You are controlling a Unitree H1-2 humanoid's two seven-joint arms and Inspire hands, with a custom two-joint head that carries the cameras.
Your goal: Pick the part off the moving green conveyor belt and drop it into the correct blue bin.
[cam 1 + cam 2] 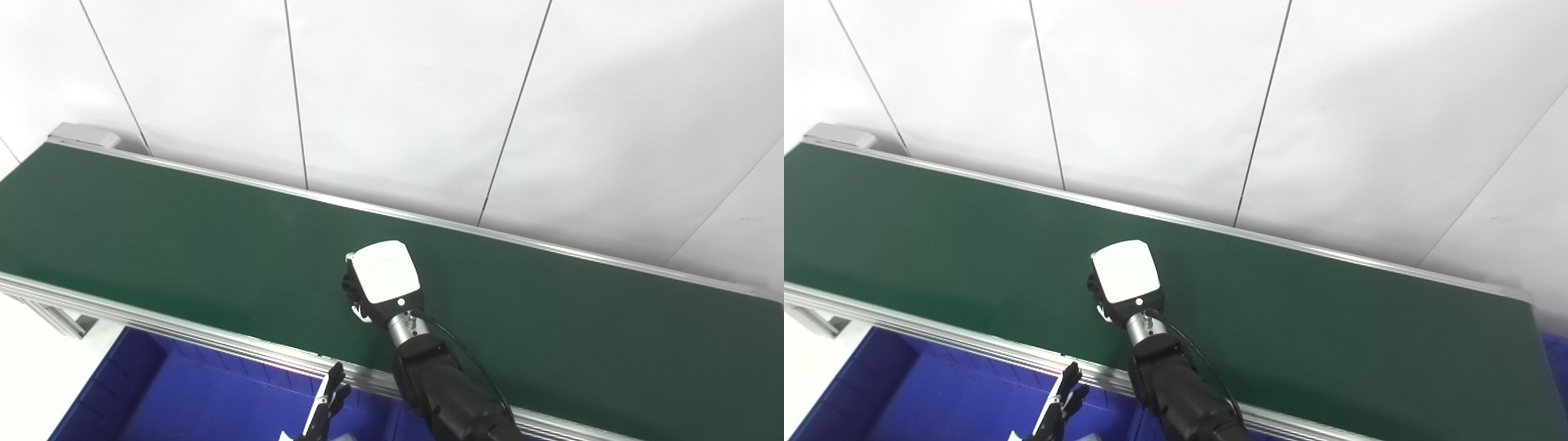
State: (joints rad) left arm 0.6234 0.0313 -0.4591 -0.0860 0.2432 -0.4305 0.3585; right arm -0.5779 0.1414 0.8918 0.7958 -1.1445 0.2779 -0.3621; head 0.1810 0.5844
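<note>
Right hand [381, 283] fingers hidden underneath

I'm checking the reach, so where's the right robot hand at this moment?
The right robot hand is out over the middle of the green conveyor belt, palm down, nearer its front rail, beyond the blue bin.

The conveyor belt [184, 245] is seen in a deep, plain green, no markings, edged by silvery metal rails [184, 334]. A saturated royal blue is worn by the bin [184, 398] below. The right robot hand [383, 282] is capped by a white back plate over black fingers, with a silver wrist collar and matte black forearm. Behind, the wall panels [398, 92] are plain white, split by thin dark seams.
</note>
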